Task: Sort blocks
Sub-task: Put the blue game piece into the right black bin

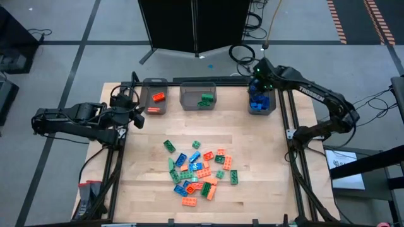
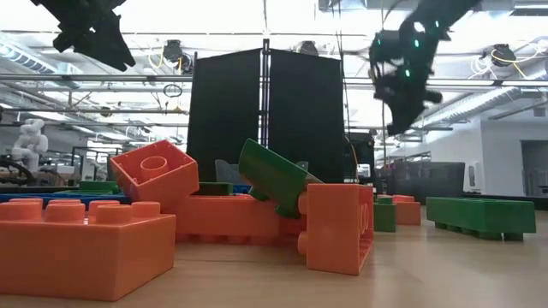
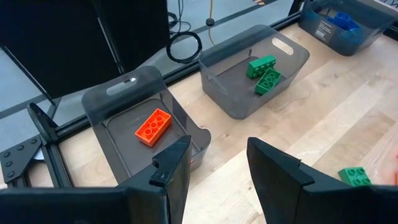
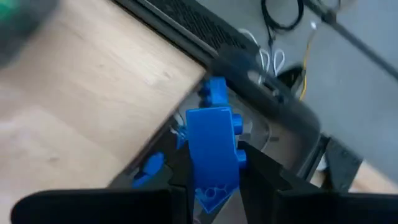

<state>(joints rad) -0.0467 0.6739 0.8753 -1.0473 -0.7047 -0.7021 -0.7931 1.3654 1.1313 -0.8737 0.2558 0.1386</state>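
A pile of orange, green and blue blocks [image 1: 199, 173] lies on the middle of the wooden table. Three grey bins stand along the far edge. The left bin [image 1: 146, 93] holds orange blocks [image 3: 153, 126], the middle bin [image 1: 189, 93] holds green blocks [image 3: 264, 71], and the right bin [image 1: 273, 106] holds blue ones. My right gripper [image 1: 259, 85] hovers over the right bin, shut on a blue block [image 4: 214, 149]. My left gripper [image 1: 136, 118] is open and empty, raised at the near left side of the left bin [image 3: 134, 109]. My right gripper pinches the blue block [image 4: 214, 155] between its two fingers [image 4: 261, 177], on opposite side faces. The fingers come from above, pointing down into the right bin [image 4: 280, 109]. The block is lifted clear, above the blue blocks [image 4: 149, 165] lying in the bin.
A lone green block [image 3: 354, 176] lies on the table in front of my left gripper. The metal frame rails [image 1: 287, 132] run along the table's left and right sides. A black panel [image 2: 265, 111] stands behind the far edge. Bare wood shows between bins and pile.
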